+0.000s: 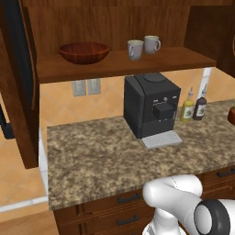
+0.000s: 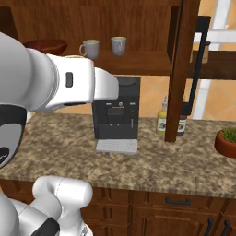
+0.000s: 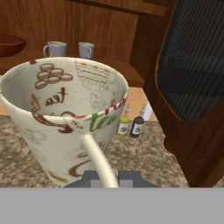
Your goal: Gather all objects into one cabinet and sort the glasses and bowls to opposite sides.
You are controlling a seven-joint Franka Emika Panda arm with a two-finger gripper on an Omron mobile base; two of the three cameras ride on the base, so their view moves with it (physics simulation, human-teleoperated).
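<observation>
A cream mug point(image 3: 65, 122) printed with tea motifs sits close in the hand view, and my gripper point(image 3: 109, 179) is shut on its loop handle. Beyond it is the dark wooden cabinet shelf point(image 1: 128, 64). A wide reddish-brown bowl point(image 1: 84, 52) rests on the shelf's left part. Two pale mugs point(image 1: 135, 49) point(image 1: 152, 44) stand side by side to its right. The bowl point(image 2: 44, 46) and the two mugs point(image 2: 90, 48) point(image 2: 119, 45) also appear behind my arm in the right base view. The cabinet door point(image 2: 184, 69) with its black bar handle point(image 2: 198, 64) stands open.
A black coffee machine point(image 1: 151, 105) stands on the granite counter point(image 1: 92, 156) under the shelf. Two bottles point(image 1: 187, 108) point(image 1: 200, 104) are to its right, and a potted plant point(image 2: 227, 143) sits further right. The left cabinet door point(image 1: 18, 92) hangs open too.
</observation>
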